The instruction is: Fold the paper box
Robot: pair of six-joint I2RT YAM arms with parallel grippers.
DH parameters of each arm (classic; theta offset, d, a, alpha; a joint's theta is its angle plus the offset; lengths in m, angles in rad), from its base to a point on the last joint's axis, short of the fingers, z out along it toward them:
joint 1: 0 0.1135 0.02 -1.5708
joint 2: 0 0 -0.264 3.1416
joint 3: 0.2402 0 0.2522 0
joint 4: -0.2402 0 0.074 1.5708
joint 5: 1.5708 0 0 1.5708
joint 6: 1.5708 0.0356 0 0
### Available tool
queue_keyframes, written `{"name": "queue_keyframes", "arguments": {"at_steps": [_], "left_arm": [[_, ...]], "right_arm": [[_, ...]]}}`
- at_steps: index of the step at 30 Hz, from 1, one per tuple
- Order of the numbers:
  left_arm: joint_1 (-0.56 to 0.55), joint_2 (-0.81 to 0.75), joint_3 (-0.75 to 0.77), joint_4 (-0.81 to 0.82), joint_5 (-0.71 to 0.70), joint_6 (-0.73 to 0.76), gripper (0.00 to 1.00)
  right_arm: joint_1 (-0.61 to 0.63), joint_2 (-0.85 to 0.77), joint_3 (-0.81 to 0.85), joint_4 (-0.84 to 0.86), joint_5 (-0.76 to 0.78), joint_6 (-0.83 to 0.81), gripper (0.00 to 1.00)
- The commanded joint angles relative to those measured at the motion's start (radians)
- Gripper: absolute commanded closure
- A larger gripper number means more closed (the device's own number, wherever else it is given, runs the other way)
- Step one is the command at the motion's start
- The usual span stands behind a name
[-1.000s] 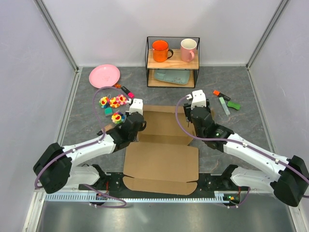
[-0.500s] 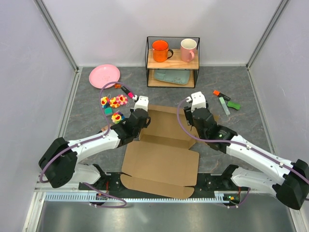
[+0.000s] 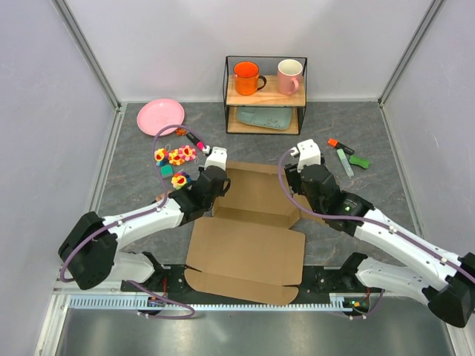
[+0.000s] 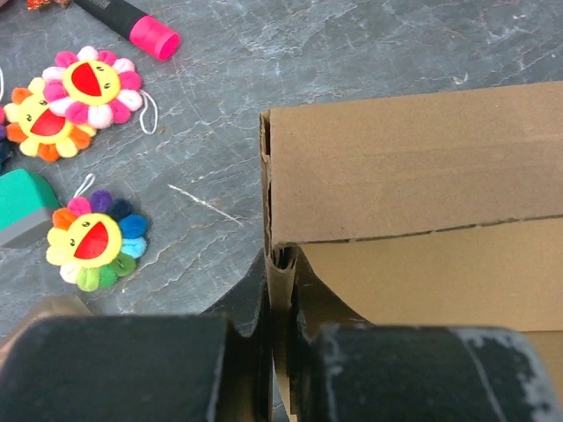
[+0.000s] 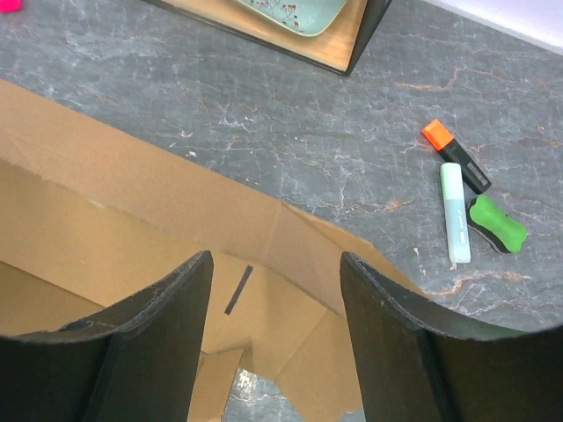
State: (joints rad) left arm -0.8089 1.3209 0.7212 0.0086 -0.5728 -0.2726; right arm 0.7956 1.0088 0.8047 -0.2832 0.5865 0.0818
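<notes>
Worktop (image 3: 371, 126) of grey marbled sheet carries everything. Paper box (image 3: 249, 248), the largest loose item, lies opened out at the middle of the near side between the 2 arms, its near panel flat and its far panel and flaps reaching toward the rack.

Left arm (image 3: 141, 219) reaches in from the left. The left jaws are pinched almost shut on the thin cardboard edge at the box's far left corner. Right arm (image 3: 393, 233) comes in from the right. The right jaws stand wide apart, gripping nothing, over the box's far right flap.

At the back stands a black wire rack (image 3: 266, 93) with 2 wooden shelves. A pale green plate (image 3: 265, 117) lies on the lower shelf, and an orange mug (image 3: 246, 77) and a pink mug (image 3: 289, 76) sit on the upper.

A pink plate (image 3: 160, 116) lies far left. Just left of the box are 4 flower toys (image 4: 92, 82), a teal block (image 4: 22, 207) and a pink marker (image 4: 132, 22). Right of the box lie an orange highlighter (image 5: 455, 156), a pale green marker (image 5: 455, 214) and a green curved piece (image 5: 497, 222).
</notes>
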Motion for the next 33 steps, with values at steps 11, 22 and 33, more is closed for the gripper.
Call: {"name": "queue_keyframes", "arguments": {"at_steps": [11,22,33], "left_arm": [[0.066,-0.02,0.033,-0.141,-0.001,0.113,0.98],[0.07,-0.017,0.03,-0.127,0.01,0.122,0.98],[0.07,-0.023,0.021,-0.124,0.014,0.127,0.98]], "right_arm": [[0.001,0.037,0.037,-0.036,-0.034,-0.022,0.32],[0.001,0.195,0.065,0.036,0.113,-0.042,0.34],[0.001,0.232,0.077,0.15,0.165,-0.138,0.35]]}}
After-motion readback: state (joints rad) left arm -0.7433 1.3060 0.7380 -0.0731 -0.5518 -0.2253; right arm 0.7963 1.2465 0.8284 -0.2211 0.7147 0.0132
